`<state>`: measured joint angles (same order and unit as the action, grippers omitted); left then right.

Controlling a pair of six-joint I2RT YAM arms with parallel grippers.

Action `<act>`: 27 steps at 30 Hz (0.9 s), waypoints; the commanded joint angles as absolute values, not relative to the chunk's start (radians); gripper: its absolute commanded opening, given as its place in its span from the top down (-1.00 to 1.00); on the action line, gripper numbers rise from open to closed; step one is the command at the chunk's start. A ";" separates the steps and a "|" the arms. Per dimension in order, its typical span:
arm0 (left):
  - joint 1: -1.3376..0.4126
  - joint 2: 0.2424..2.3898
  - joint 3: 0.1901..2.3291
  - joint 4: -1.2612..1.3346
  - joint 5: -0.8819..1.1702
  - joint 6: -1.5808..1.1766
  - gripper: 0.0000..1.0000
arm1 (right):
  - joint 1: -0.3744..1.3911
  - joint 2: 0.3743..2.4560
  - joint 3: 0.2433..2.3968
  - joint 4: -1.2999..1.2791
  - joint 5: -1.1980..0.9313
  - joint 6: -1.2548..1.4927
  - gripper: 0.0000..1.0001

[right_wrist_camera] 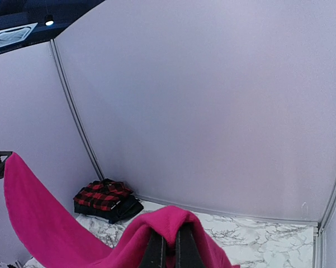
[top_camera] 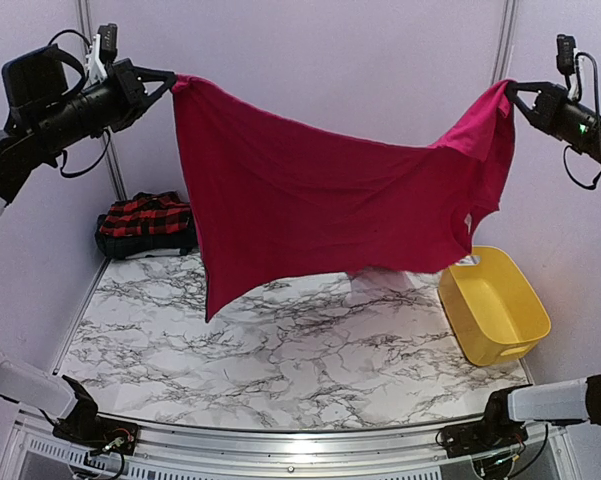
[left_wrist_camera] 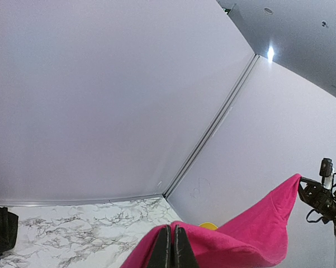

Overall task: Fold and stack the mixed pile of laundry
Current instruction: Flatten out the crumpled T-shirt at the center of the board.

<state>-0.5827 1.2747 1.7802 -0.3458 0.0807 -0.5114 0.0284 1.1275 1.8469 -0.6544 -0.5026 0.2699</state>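
A plain magenta-pink garment hangs spread high above the marble table, stretched between both arms. My left gripper is shut on its upper left corner, the cloth draping off the black fingers. My right gripper is shut on the upper right corner; pink fabric folds over its fingers. A folded red-and-black checked garment lies on a dark folded one at the table's back left corner, the pair showing as a stack in the right wrist view.
A yellow plastic tub stands at the table's right side. The table top is bare behind the hanging cloth at the back. Pale booth walls close in the table on three sides.
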 commanded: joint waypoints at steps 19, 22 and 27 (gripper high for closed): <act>-0.260 1.994 2.594 -0.211 0.189 -0.730 1.00 | 0.011 1.908 2.564 -0.262 -0.511 0.483 1.00; -0.252 1.945 2.529 -0.142 0.222 -0.709 1.00 | 0.011 1.867 2.494 -0.121 -0.548 0.535 1.00; -0.248 1.799 2.217 -0.110 0.268 -0.602 1.00 | 0.029 1.804 2.341 -0.153 -0.600 0.439 1.00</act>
